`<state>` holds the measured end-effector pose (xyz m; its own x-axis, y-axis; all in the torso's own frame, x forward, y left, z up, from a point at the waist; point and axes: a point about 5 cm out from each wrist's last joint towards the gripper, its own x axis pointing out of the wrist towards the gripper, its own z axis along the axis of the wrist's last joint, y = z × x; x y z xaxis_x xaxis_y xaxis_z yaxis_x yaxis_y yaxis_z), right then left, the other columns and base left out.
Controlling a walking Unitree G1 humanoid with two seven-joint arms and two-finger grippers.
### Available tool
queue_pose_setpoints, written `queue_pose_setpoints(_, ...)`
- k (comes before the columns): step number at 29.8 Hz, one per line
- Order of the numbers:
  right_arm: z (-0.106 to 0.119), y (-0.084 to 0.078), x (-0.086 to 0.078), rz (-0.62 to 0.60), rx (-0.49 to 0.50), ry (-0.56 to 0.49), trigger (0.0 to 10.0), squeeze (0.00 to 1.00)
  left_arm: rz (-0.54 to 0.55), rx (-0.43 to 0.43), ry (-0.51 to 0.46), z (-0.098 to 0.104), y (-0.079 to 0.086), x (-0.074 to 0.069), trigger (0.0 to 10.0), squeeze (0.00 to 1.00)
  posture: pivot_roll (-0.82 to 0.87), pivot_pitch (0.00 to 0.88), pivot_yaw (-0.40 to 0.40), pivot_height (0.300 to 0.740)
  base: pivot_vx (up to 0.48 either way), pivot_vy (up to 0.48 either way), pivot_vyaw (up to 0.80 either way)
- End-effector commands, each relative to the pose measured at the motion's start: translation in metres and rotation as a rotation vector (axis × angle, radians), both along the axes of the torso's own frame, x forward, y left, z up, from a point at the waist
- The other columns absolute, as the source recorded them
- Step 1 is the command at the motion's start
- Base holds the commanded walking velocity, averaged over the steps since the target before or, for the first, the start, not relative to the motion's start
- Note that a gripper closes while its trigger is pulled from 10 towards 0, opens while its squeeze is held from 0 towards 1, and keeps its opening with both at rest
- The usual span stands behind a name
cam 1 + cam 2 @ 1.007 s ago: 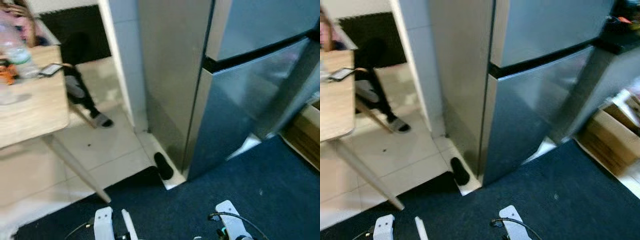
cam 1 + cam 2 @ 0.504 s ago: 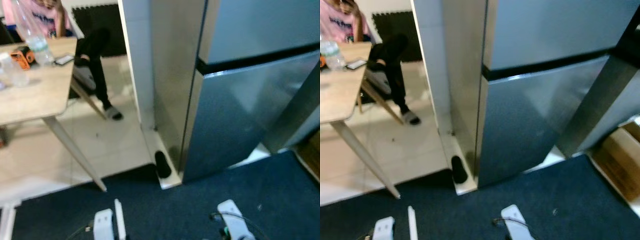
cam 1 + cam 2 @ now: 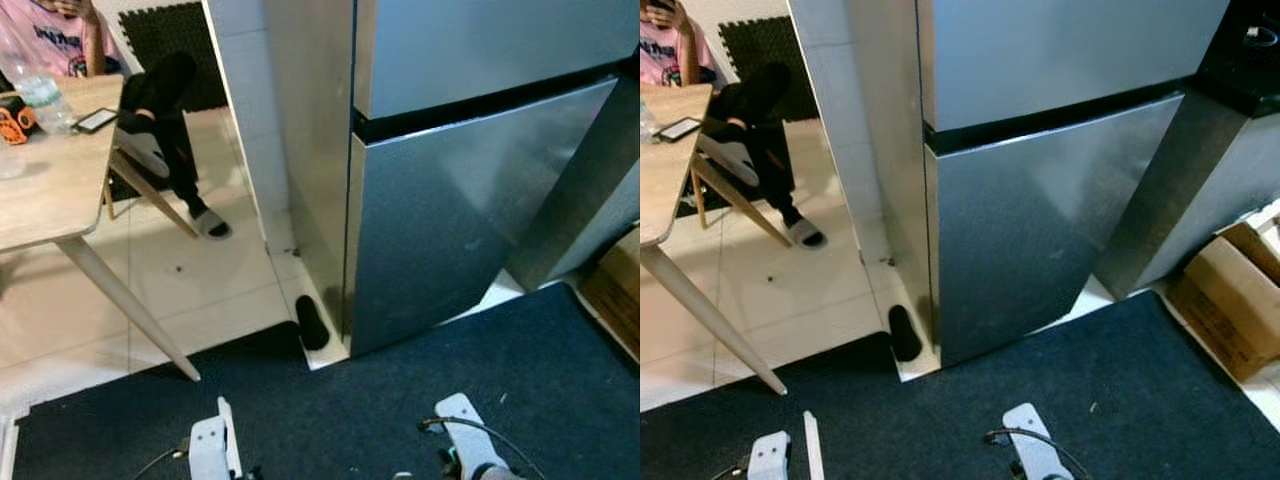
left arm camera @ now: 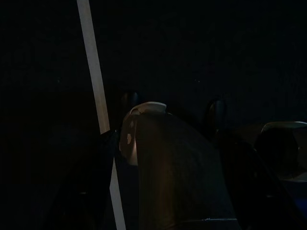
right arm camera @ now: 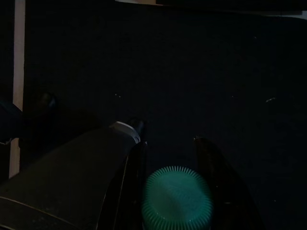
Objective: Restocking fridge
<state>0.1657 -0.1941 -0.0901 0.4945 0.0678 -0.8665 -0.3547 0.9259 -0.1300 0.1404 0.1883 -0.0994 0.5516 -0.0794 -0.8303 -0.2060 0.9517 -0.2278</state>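
A tall steel fridge (image 3: 450, 200) with an upper and a lower door stands straight ahead, both doors closed. Both my arms hang low over the dark blue carpet; the left wrist bracket (image 3: 208, 445) and right wrist bracket (image 3: 465, 462) show at the bottom edge. In the dim right wrist view, my right gripper (image 5: 168, 141) is shut on a bottle with a ribbed green cap (image 5: 177, 196), one black finger (image 5: 211, 163) on each side. The left wrist view is very dark, with a dark rounded shape with a pale rim (image 4: 148, 106) in front of the camera.
A wooden table (image 3: 50, 190) with a water bottle (image 3: 40, 95) and a phone (image 3: 95, 120) stands at the left, where a person (image 3: 150, 110) sits. A white tiled pillar (image 3: 245, 120) flanks the fridge, a black slipper (image 3: 312, 322) lies at its foot, and a cardboard box (image 3: 1230, 295) sits right.
The camera has swung, so the fridge now stands more squarely in front and the table sits further left. Nothing in the scene itself has visibly moved.
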Motion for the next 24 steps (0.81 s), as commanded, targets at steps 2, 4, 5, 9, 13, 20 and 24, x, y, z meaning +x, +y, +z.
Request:
queue_pose_setpoints(2,-0.0012,0.0002,-0.0026,0.001,0.000,0.011,10.0,0.00,-0.016,0.004,0.020,-0.0023,-0.0010,-0.0061,10.0,0.00,-0.03,0.051,0.023,0.740,0.311,0.000,0.00)
queue_pose_setpoints(4,-0.0013,0.0007,-0.0027,0.000,0.002,0.011,10.0,0.00,-0.019,0.006,0.020,-0.0023,-0.0006,-0.0063,10.0,0.00,-0.03,0.050,0.024,0.740,0.309,0.000,0.00)
queue_pose_setpoints(5,-0.0014,0.0009,-0.0027,0.000,0.003,0.011,10.0,0.00,-0.021,0.006,0.021,-0.0023,-0.0005,-0.0064,10.0,0.00,-0.03,0.050,0.024,0.740,0.311,0.000,0.00)
queue_pose_setpoints(9,-0.0015,0.0020,-0.0027,-0.007,0.009,0.010,10.0,0.00,-0.028,0.009,0.022,-0.0023,-0.0003,-0.0063,10.0,0.00,-0.03,0.050,0.024,0.740,0.313,0.000,0.00)
queue_pose_setpoints(13,-0.0015,0.0034,-0.0023,-0.012,0.014,0.008,10.0,0.00,-0.031,0.010,0.019,-0.0019,0.0002,-0.0054,10.0,0.00,-0.02,0.050,0.029,0.740,0.332,0.000,0.00)
queue_pose_setpoints(20,-0.0016,0.0042,-0.0021,-0.015,0.019,0.008,10.0,0.00,-0.035,0.010,0.017,-0.0017,0.0000,-0.0049,10.0,0.00,-0.02,0.049,0.030,0.740,0.337,0.000,0.00)
queue_pose_setpoints(24,-0.0016,0.0047,-0.0021,-0.019,0.020,0.007,10.0,0.00,-0.017,0.005,0.016,-0.0019,-0.0002,-0.0053,10.0,0.00,-0.03,0.049,0.032,0.740,0.079,0.000,0.00)
